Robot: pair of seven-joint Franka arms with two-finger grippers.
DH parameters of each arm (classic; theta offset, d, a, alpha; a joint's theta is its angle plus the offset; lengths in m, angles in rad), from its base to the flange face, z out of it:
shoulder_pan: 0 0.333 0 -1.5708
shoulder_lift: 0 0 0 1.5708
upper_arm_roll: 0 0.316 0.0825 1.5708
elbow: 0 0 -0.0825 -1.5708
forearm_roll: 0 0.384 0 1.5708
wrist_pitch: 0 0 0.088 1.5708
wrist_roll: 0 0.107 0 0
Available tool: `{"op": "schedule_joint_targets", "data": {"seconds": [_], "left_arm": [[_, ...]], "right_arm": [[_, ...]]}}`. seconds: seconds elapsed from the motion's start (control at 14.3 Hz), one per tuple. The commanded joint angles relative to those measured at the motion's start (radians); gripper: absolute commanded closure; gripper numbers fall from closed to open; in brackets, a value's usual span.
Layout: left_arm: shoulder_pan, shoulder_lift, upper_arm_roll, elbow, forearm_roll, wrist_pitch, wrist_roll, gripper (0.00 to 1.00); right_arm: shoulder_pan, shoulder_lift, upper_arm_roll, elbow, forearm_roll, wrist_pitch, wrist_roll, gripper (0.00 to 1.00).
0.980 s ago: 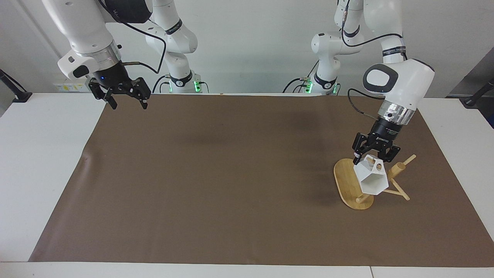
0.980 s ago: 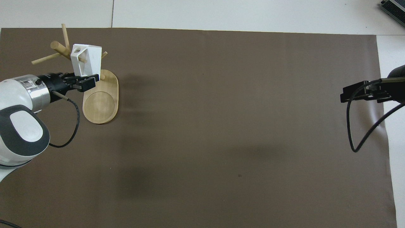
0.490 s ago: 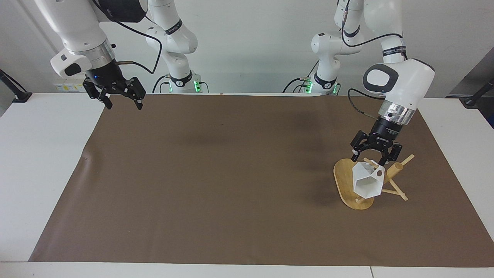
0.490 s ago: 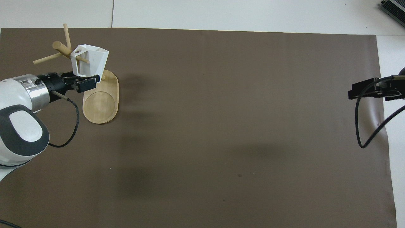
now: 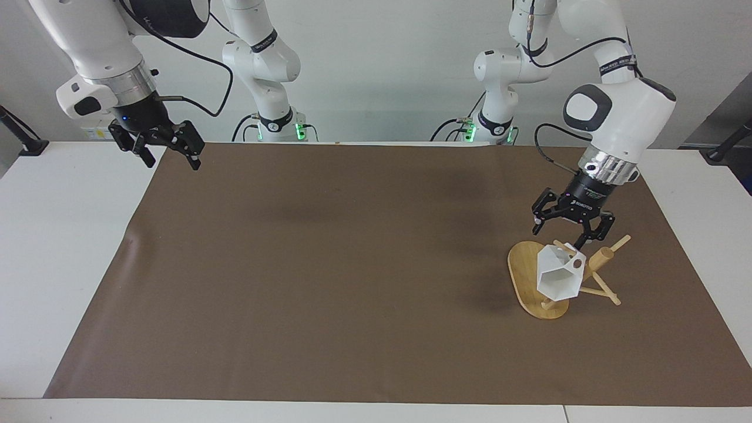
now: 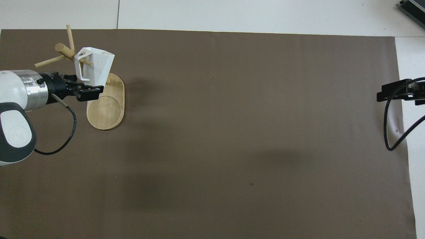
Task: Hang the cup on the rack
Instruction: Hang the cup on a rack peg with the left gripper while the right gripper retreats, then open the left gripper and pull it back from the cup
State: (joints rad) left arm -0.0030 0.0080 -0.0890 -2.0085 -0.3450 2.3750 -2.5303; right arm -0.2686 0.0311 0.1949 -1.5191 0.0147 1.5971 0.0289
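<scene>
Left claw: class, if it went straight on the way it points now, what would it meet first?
Probably the cup hanging on the rack: the open left claw points down at them from just above. Depth is uncertain; it might strike a rack peg first.

cup (image 5: 558,277): 1 | rack (image 5: 526,276): 1 | brown mat (image 5: 352,282): 1 | arms: 2

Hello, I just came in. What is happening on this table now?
A small white faceted cup hangs by its handle on a peg of the light bamboo mug rack, at the left arm's end of the table. The left gripper is open just above the cup, not holding it. The right gripper waits, open, over the table's other end.
</scene>
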Motion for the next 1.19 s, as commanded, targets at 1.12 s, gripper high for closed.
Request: {"op": "schedule_joint_targets", "data": {"seconds": [1.12], "left_arm": [[0.058,-0.126,0.015,0.143,0.228,-0.448,1.724,0.0]], "right_arm": [[0.14,-0.019,-0.161,-0.029,-0.038,0.03,-0.046,0.0]]}}
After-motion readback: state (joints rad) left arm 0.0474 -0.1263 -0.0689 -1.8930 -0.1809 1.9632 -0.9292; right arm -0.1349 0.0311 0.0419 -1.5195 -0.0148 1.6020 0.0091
